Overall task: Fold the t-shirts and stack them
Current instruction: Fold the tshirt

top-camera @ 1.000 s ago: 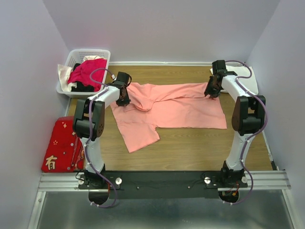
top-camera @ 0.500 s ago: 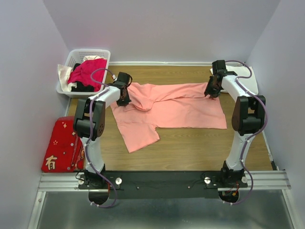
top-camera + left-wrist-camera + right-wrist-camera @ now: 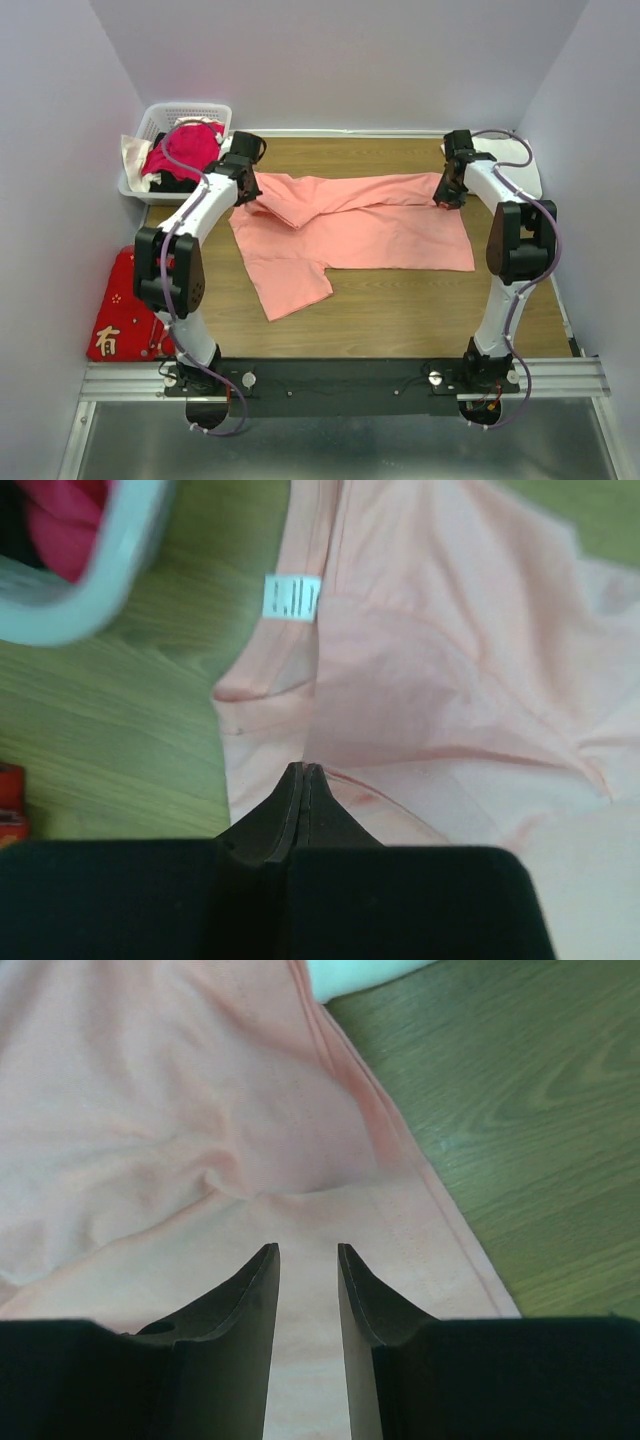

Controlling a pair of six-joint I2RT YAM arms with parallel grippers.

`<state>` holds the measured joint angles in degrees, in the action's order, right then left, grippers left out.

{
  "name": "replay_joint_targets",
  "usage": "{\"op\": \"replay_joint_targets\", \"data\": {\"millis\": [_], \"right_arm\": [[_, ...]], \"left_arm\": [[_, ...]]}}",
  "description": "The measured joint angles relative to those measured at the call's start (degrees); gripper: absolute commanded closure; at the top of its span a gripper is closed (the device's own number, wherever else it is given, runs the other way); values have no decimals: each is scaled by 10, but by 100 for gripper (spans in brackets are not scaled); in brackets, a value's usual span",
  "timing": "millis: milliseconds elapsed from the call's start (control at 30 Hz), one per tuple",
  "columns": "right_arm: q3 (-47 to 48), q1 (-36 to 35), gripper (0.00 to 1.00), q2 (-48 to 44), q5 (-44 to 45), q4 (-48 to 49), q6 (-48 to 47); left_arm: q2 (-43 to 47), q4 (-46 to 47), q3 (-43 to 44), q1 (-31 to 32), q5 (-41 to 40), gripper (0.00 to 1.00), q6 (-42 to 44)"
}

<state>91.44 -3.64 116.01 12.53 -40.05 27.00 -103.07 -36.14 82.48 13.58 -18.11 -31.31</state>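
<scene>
Salmon-pink cotton t-shirt [image 3: 380, 225] is clamped by the left fingers [image 3: 275, 820] at its end nearest the white plastic basket [image 3: 190, 107]. The right fingers [image 3: 245, 1305], held apart over the end farthest from the basket, must likely be closed before folding.

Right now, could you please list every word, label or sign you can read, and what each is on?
Care label on the pink t-shirt: print too blurred to read.
Gold characters on the red cloth: too small to read.
No other text shows.
</scene>
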Motion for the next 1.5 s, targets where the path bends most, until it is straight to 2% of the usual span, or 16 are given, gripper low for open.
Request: {"op": "replay_joint_targets", "data": {"millis": [167,300,767,967,1167,1267,1500], "right_arm": [[-5,0,57,0,15,0,3],[-3,0,52,2,21,0,5],[41,3,53,50,22,5,6],[41,4,63,75,22,5,7],[49,7,83,78,23,6,10],[56,7,99,78,28,6,11],[61,8,99,76,48,6,8]], "left_arm": [[58,-2,35,-13,-23,100,0],[68,-5,39,-18,-29,100,1],[66,-18,29,-30,-29,100,10],[66,-18,21,-31,-28,100,14],[66,-17,20,-31,-25,100,15],[64,-17,20,-31,-24,100,16],[64,-17,19,-31,-23,100,20]]}}
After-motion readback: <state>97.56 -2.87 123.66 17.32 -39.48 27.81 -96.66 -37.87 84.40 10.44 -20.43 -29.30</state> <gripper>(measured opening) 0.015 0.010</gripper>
